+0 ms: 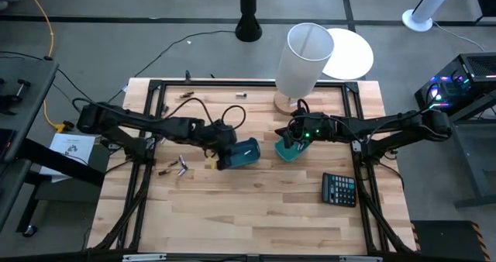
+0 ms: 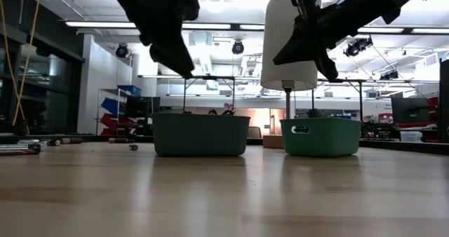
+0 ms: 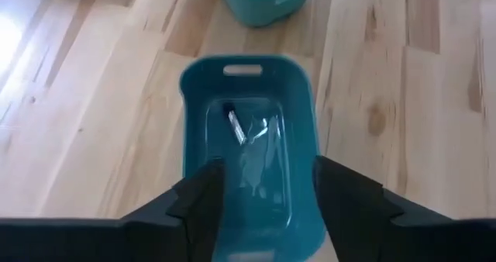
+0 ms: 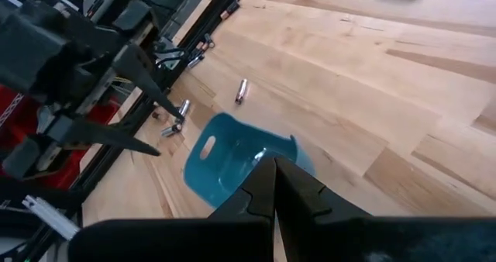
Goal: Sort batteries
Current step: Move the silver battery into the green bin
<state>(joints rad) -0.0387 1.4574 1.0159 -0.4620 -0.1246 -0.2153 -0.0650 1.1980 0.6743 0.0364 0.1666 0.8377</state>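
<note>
Two small teal bins stand mid-table: the left bin (image 1: pixel 246 152) (image 2: pixel 200 134) and the right bin (image 1: pixel 288 149) (image 2: pixel 319 136). My left gripper (image 1: pixel 225 151) (image 3: pixel 263 192) hovers open above the left bin, its fingers on either side of it in the left wrist view. A silvery battery lies on that bin's floor. My right gripper (image 1: pixel 298 136) (image 4: pixel 273 177) is shut above the right bin (image 4: pixel 225 157); I see nothing between its fingertips. Loose batteries (image 1: pixel 181 167) (image 4: pixel 242 90) lie on the table's left part.
A white lamp (image 1: pixel 304 56) stands on a wooden foot just beyond the right bin. A black calculator (image 1: pixel 339 189) lies near the right. More batteries (image 1: pixel 240 94) lie by the far edge. A black frame (image 1: pixel 147 130) borders the table.
</note>
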